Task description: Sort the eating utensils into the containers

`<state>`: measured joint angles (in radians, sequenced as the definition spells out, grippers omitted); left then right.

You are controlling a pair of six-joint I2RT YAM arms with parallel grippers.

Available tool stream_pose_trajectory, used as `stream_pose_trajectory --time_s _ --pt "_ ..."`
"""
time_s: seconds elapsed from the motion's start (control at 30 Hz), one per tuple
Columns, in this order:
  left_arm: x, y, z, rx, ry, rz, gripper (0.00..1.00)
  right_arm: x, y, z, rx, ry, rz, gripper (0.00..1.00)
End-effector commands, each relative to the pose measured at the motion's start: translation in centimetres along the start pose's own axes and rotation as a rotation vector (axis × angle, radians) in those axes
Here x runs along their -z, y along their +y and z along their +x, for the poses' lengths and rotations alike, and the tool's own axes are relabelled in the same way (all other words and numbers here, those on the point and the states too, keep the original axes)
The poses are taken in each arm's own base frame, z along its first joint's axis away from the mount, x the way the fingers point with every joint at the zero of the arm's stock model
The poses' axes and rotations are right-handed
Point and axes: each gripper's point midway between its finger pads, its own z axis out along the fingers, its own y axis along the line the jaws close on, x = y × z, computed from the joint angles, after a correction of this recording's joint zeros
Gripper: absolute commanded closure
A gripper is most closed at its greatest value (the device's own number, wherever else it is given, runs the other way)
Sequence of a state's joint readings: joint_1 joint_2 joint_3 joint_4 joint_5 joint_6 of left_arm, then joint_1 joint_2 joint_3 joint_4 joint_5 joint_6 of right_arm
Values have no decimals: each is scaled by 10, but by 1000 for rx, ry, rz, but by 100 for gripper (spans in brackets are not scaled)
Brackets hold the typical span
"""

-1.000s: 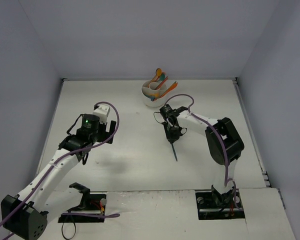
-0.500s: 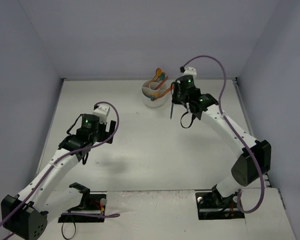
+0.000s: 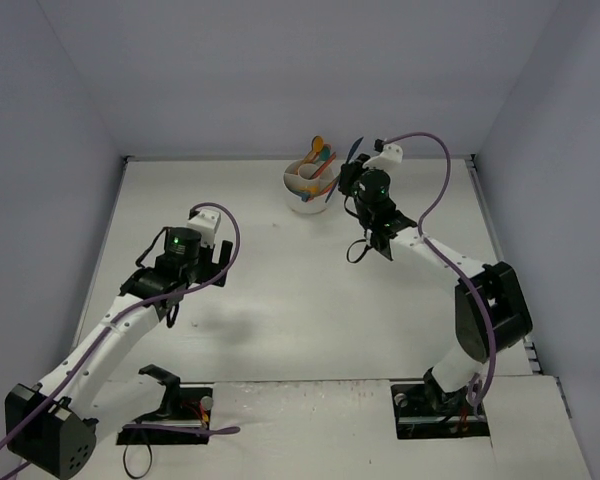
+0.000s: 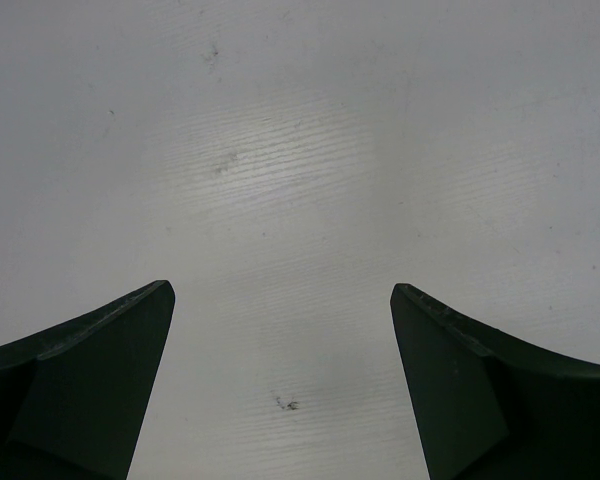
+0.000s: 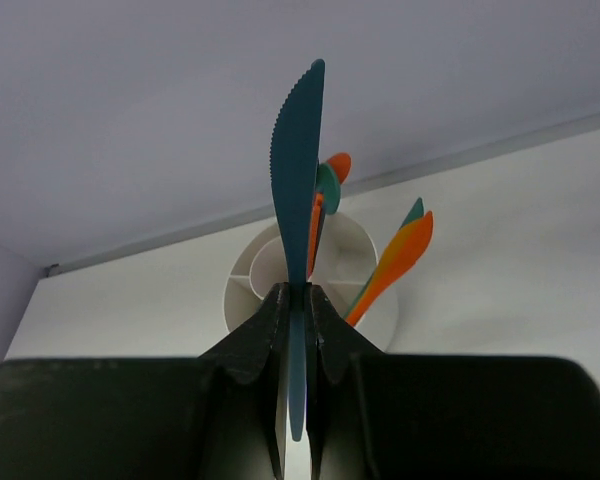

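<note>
My right gripper [image 5: 298,292] is shut on a teal knife [image 5: 300,130], gripping its handle with the serrated blade pointing up. Seen from above, that gripper [image 3: 352,180] and the knife [image 3: 355,150] hang just right of the white cup [image 3: 302,203]. The wrist view shows the cup [image 5: 248,272] right behind the knife, with dividers inside. Several orange and teal utensils [image 3: 318,165] stand in it; some [image 5: 395,258] lean out to the right. My left gripper [image 3: 185,270] hovers over the left of the table, open [image 4: 280,290], with only bare tabletop between its fingers.
The white table [image 3: 280,300] is boxed in by pale walls on the left, back and right. The cup stands close to the back wall. Both arm bases [image 3: 440,405] sit at the near edge.
My right arm has lifted the knife from the table's middle and carried it back to the cup, turning the blade upright. The left arm has barely moved.
</note>
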<state>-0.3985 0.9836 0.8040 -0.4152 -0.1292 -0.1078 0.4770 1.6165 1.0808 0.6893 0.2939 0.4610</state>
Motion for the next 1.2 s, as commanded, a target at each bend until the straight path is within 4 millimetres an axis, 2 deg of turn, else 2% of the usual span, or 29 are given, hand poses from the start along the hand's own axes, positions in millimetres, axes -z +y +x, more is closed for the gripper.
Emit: stream_pose_trajectory --time_s 0.0,0.03,0.27,0.73,0.93,1.17 --pt "3 2 -19 13 -71 -16 12 -11 22 -74 -119 -315 -65 100" --pt "3 2 -18 13 -71 -16 12 -10 24 -78 -125 -328 -71 100" --pt "2 2 -15 10 -54 -17 12 -37 19 -53 -134 -323 -65 100" --pt "1 2 -13 8 -49 -17 12 -68 16 -10 -140 -293 -89 100" --pt "1 2 -13 9 -48 -16 12 -77 17 6 -138 -271 -102 100" --pt "1 1 -13 9 -47 -15 12 -75 8 26 -125 -228 -86 100"
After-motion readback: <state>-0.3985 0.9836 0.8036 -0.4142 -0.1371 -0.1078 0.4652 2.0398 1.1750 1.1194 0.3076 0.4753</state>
